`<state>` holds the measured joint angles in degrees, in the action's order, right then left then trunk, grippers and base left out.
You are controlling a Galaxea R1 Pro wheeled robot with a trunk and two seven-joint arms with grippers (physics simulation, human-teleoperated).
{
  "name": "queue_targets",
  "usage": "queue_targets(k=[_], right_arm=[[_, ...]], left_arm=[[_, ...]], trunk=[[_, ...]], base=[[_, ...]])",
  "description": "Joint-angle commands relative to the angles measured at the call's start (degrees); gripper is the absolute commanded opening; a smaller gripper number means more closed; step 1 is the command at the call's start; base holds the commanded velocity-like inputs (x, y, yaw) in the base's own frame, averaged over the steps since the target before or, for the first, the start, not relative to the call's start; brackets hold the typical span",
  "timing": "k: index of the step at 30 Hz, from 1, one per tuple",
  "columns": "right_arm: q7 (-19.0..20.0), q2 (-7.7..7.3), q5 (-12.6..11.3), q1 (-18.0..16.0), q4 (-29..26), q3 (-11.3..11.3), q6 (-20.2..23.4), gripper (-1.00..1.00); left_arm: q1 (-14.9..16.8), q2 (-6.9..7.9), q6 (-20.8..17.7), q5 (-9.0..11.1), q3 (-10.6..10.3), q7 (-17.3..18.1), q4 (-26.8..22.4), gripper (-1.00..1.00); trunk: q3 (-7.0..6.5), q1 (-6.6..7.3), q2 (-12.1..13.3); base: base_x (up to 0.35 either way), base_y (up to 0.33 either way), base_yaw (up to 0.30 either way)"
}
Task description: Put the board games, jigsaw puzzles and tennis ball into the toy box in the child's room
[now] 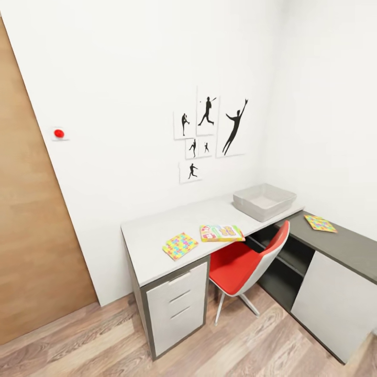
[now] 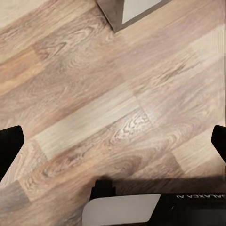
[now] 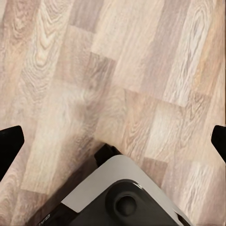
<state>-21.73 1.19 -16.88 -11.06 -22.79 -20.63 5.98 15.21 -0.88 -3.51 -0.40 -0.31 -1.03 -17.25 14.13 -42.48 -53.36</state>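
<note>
Wood floor (image 2: 113, 94) sits right under both wrist cams, with the left gripper (image 2: 113, 141) and right gripper (image 3: 113, 141) spread wide and empty. The toy box (image 1: 264, 201) is at the table's (image 1: 152, 235) far end, with a jigsaw puzzle (image 1: 180, 246) and a board game (image 1: 222, 233) nearer. The red chair (image 1: 246, 264) could easily snag an arm reaching in.

The floor (image 1: 104, 340) is wood-grain plank, in mixed pale and brown tones with a soft satin sheen; the same planks (image 2: 113, 94) show strong grain up close. The door (image 1: 31, 209) is a warm, matt wood veneer. The worktop (image 1: 173, 225) looks smooth, matt and pale grey, with flat white drawer fronts (image 1: 178, 306). The toy box (image 1: 264, 201) looks like matt grey plastic. The chair (image 1: 246, 267) has a smooth red seat and a glossy white shell. The jigsaw puzzle (image 1: 180, 246) has a printed, paper-like face. The walls (image 1: 131, 78) are plain matt white.
</note>
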Motion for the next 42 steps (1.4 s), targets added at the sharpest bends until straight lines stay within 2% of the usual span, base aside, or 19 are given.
queue_targets(k=[1, 17, 30, 42], right_arm=[[-0.24, 0.05, -0.35, -0.02, -0.15, -0.02, 0.26, 1.0], [-0.24, 0.11, -0.28, -0.02, -0.13, -0.02, 0.21, 1.0], [-0.24, 0.44, -0.04, -0.02, -0.15, 0.06, 0.09, 1.0], [-0.24, 0.32, -0.32, -0.02, -0.07, 0.01, 0.09, 1.0]], left_arm=[[-0.01, 0.0, -0.35, -0.04, -0.04, -0.11, -0.16, 1.0], [-0.02, 0.0, 1.59, 0.05, -0.11, -0.1, -0.07, 1.0], [-0.01, 0.0, 1.67, 0.05, -0.09, -0.06, -0.07, 1.0], [-0.02, 0.0, 1.67, 0.05, -0.1, -0.06, -0.07, 1.0]], trunk=[[-0.09, 0.22, 0.36], [-2.59, 3.74, 6.78], [-4.86, 6.59, 11.99], [-7.01, 9.23, 16.81]], base=[[0.0, 0.0, -0.276], [0.0, 0.0, -0.274], [0.0, 0.0, -0.058], [0.0, 0.0, -0.263]])
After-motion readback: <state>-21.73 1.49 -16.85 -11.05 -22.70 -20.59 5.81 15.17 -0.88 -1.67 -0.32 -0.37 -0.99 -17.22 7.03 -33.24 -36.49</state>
